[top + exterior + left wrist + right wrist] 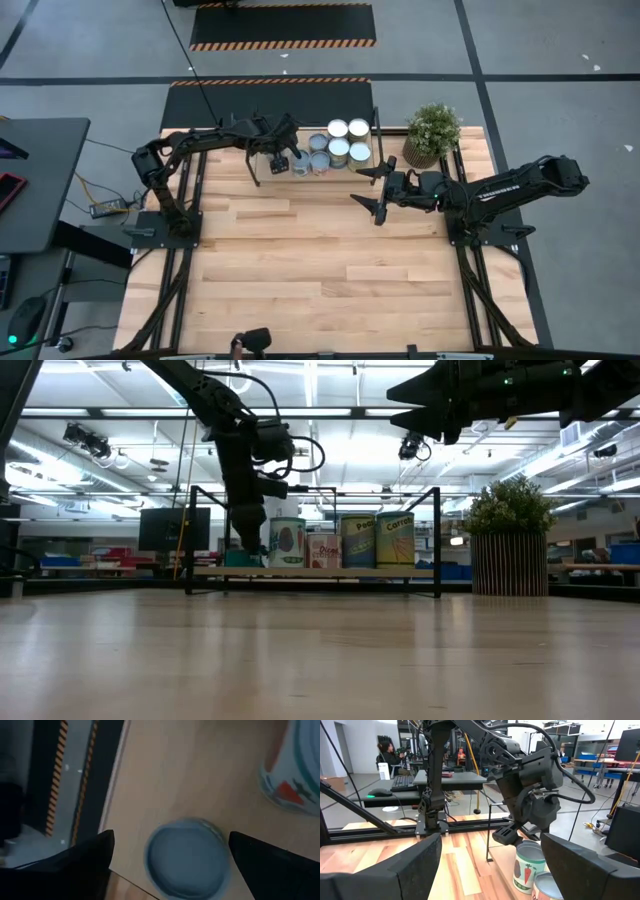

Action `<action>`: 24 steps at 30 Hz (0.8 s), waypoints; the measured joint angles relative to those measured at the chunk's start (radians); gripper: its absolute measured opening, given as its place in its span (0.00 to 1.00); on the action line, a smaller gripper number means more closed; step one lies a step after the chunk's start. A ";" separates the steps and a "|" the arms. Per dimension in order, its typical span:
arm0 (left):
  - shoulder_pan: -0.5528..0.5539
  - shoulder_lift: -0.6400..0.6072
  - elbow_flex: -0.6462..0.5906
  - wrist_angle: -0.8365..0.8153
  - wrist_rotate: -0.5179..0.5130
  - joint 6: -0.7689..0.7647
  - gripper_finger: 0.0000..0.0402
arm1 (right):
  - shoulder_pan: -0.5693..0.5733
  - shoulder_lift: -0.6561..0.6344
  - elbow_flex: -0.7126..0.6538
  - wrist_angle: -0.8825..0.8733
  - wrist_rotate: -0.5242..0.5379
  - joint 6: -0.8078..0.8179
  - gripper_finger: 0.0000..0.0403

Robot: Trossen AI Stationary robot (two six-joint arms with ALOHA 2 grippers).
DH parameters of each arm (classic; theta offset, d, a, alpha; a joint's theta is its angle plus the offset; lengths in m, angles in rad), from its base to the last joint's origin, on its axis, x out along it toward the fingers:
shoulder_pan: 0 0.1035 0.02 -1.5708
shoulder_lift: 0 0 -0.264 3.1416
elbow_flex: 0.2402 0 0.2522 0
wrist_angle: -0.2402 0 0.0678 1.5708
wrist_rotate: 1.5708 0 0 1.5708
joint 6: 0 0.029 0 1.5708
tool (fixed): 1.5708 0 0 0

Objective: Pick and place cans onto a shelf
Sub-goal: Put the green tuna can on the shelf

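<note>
Right under the left gripper, a small can with a pale bluish-grey lid stands upright on the light-wood shelf in its black frame, between wide-open jaws that do not touch it. Part of its teal-green side shows. The right gripper, jaws also spread and empty, hangs over the desk, near the other cans.

table: shelf and plant at far edge
shelf: cans clustered at its right end
</note>
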 joint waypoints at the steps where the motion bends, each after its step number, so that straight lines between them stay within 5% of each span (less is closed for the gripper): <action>1: -0.003 0.000 0.000 0.008 -0.015 0.004 1.00 | 0.000 0.000 0.000 0.000 0.000 0.000 0.87; 9: -0.015 0.000 0.000 0.071 -0.198 0.034 1.00 | 0.000 0.000 0.000 0.000 0.000 -0.001 0.87; 24: -0.001 0.000 -0.001 -0.001 -0.142 0.010 1.00 | 0.000 0.000 0.000 0.007 0.000 0.001 0.87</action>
